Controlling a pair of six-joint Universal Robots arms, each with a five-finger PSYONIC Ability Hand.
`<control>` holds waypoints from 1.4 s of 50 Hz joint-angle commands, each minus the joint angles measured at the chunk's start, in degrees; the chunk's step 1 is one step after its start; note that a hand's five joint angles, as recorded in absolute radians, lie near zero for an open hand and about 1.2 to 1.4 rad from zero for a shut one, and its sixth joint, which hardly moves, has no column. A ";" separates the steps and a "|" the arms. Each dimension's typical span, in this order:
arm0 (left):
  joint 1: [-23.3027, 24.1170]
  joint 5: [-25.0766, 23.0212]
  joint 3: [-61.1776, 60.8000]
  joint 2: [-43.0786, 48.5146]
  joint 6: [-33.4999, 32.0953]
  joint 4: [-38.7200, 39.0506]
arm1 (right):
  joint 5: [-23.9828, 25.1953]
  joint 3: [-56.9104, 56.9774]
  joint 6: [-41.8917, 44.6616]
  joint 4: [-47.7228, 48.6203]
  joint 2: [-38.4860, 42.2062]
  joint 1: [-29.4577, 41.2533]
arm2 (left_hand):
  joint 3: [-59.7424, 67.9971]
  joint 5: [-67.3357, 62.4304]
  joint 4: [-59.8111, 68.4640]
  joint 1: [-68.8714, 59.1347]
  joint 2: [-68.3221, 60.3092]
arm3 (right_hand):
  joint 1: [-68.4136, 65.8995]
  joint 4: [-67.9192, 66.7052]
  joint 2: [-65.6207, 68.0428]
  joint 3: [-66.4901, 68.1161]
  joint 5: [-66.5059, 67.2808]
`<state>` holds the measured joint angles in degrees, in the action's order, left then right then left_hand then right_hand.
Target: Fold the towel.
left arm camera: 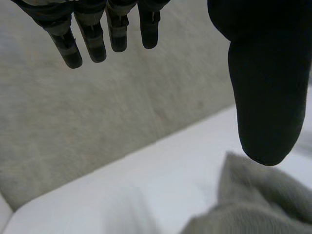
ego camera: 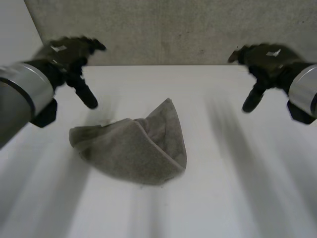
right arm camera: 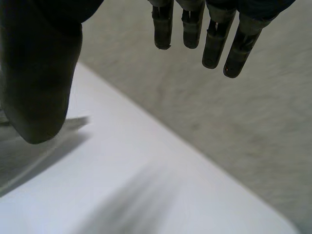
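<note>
Grey towel (ego camera: 133,148) lies bunched in a loose heap, middle of the white surface (ego camera: 233,198), nothing touching it. Beyond it, left robot hand (ego camera: 67,54) hovers, fingers straight and apart, holding nothing. Right robot hand (ego camera: 267,59) hovers opposite, fingers spread too, thumb down. Grey wall (ego camera: 173,29) behind

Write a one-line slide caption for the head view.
Both open, the left hand and right hand hover over the white table on either side of a loosely bunched grey towel, touching nothing.
</note>
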<state>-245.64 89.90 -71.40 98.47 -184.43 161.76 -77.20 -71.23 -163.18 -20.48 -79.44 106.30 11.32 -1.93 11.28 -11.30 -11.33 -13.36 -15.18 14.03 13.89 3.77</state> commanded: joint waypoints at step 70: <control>2.71 3.79 0.62 8.40 2.93 30.20 | 8.12 20.79 -6.07 8.31 15.25 13.49 | 68.68 -68.07 68.72 -68.70 -68.67 | -66.64 -64.82 65.97 66.11 66.23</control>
<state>-242.59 93.35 -51.60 108.33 -181.74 194.65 -71.11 -48.80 -183.85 5.89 -71.08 119.00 69.65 -58.04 69.75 -67.61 -69.65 -75.34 -76.19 75.82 76.24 66.66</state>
